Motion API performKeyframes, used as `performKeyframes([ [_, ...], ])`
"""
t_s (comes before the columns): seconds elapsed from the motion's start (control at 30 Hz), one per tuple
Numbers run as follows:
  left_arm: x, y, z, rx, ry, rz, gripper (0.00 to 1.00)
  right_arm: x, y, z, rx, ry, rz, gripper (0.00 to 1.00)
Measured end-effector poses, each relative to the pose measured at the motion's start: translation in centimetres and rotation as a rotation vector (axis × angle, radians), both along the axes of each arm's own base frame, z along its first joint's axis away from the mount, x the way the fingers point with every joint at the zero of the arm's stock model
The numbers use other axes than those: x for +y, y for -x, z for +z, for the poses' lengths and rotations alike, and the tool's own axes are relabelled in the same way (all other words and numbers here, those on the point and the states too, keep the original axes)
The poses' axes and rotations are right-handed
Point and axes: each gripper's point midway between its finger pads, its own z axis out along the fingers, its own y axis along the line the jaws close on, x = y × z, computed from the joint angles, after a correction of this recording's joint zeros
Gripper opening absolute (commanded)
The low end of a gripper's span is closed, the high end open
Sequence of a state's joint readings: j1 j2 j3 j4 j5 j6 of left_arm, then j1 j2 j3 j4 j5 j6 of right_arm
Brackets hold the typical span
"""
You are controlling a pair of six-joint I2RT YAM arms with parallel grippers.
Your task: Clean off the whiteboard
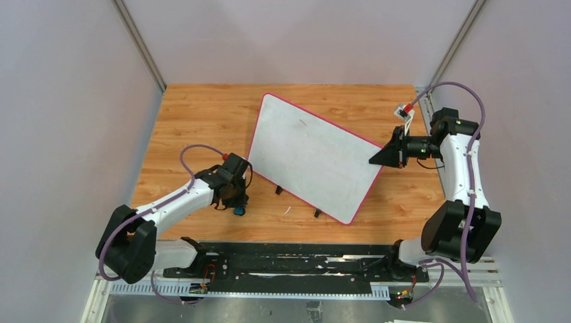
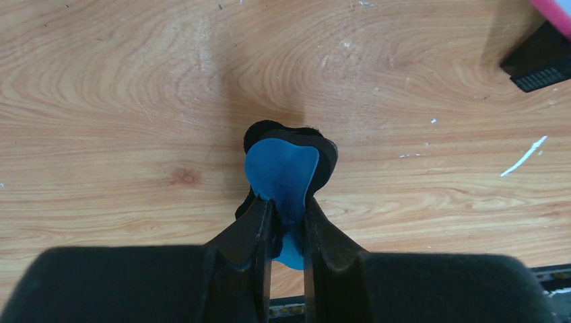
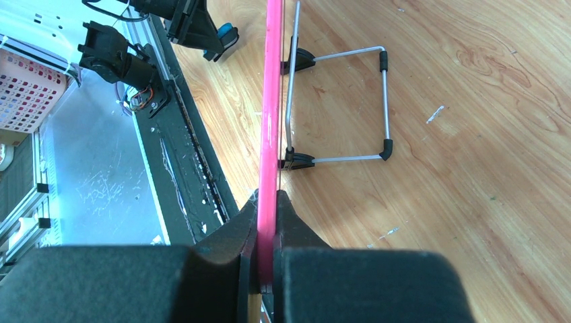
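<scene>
- Top external view: the wooden surface (image 1: pixel 202 114) carries the whiteboard (image 1: pixel 316 161) at the centre of the frame, standing tilted on its wire stand (image 3: pixel 385 101).
- Its face looks almost wholly clean, so the erasing seems nearly done.
- Right tool (image 1: pixel 374 160), at centre right, is clamped narrow on the board's pink rim and steadies it.
- Left tool (image 2: pixel 281 205), at lower left, is pinched narrow on the blue-and-black eraser (image 2: pixel 286 168), low at the surface and apart from the board.
- One short dark stroke (image 1: pixel 301 122) in the board's upper part is what appears left to wipe.
</scene>
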State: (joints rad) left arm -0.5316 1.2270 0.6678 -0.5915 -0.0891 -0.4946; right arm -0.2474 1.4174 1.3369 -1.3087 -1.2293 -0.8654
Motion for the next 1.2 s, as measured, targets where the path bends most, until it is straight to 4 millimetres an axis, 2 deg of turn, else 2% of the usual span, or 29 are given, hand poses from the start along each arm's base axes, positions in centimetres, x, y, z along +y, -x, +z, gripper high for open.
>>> performKeyframes([
  [0.1,0.1,0.0,-0.3,0.008,-0.035,-0.006,0.21,0.0,0.0,0.0,0.0,0.0,0.0,0.01],
  [0.27,0.5,-1.1,0.8,-0.025,-0.077,0.006,0.25,0.0,0.0,0.0,0.0,0.0,0.0,0.01],
  [0.5,0.4,-2.6,2.2,-0.071,-0.098,0.007,0.38,0.0,0.0,0.0,0.0,0.0,0.0,0.01],
  [1.0,1.1,-2.4,1.4,-0.044,-0.15,0.0,0.39,0.0,0.0,0.0,0.0,0.0,0.0,0.01],
  [1.1,1.3,-2.8,2.4,-0.087,-0.142,0.022,0.4,0.0,0.0,0.0,0.0,0.0,0.0,0.03],
  [1.2,1.6,-3.4,4.2,-0.164,-0.122,0.056,0.41,0.0,0.0,0.0,0.0,0.0,0.0,0.12],
])
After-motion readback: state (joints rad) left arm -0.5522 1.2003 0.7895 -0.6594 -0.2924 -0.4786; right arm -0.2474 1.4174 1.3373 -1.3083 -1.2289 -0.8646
